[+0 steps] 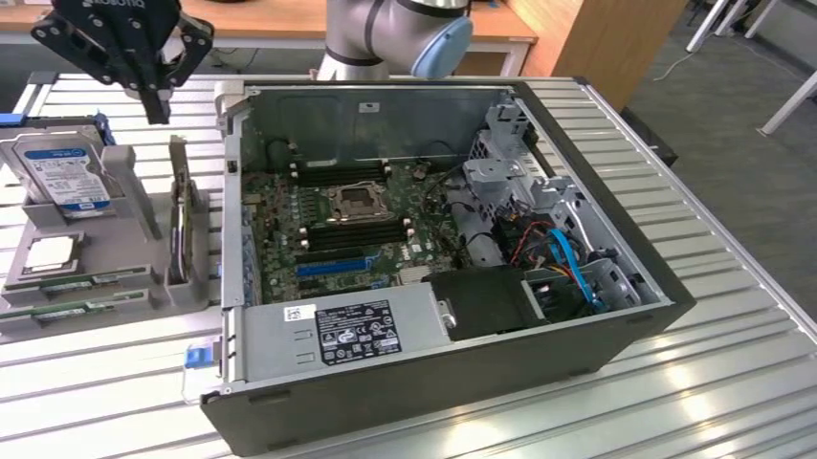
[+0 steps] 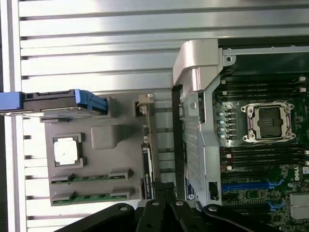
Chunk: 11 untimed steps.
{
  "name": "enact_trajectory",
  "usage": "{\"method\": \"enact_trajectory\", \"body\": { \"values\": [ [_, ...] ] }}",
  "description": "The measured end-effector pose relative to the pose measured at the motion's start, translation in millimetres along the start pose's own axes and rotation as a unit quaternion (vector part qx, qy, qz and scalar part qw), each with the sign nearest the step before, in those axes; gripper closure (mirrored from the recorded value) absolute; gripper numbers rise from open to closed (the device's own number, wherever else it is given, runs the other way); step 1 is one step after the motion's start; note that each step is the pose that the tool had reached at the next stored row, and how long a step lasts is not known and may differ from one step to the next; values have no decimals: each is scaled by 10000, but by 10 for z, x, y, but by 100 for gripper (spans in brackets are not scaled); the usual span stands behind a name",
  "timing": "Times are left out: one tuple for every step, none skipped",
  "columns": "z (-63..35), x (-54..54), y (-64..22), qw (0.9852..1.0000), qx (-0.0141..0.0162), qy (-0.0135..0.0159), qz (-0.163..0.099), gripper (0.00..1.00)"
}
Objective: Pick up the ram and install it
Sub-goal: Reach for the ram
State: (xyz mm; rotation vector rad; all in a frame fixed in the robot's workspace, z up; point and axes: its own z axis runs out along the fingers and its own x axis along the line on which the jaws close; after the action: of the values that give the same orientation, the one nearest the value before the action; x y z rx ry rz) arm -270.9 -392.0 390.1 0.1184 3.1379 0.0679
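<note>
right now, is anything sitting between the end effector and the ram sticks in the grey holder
Nothing visible covers them: both ram sticks lie bare in the grey holder, open from above. The end effector hangs above, shut and empty. The upright hard drive stands at the holder's other end, clear of the sticks.

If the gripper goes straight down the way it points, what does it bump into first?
Most likely the gripper would meet the upright card in the grey holder, next to the case. Depth is unclear, so it might just miss.
</note>
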Motion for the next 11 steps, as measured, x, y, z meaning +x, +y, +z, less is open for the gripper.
{"method": "enact_trajectory", "body": {
  "values": [
    [1, 32, -1, 10000, 0, 4, 0, 90],
    [2, 62, -2, 10000, 0, 7, 1, 90],
    [2, 92, -4, 10000, 1, 10, 0, 90],
    [3, 123, -5, 10000, 1, 12, 0, 90],
    [5, 154, -6, 10000, 1, 13, 0, 90],
    [5, 186, -8, 10000, 1, 14, 0, 90],
    [7, 219, -9, 10000, 1, 15, 0, 90],
    [7, 251, -11, 10000, 1, 16, 1, 90],
    [8, 285, -13, 10000, 1, 17, 1, 90],
    [9, 318, -14, 10000, 1, 18, 1, 90],
    [10, 354, -17, 10000, 2, 19, 0, 90]
  ]
}}
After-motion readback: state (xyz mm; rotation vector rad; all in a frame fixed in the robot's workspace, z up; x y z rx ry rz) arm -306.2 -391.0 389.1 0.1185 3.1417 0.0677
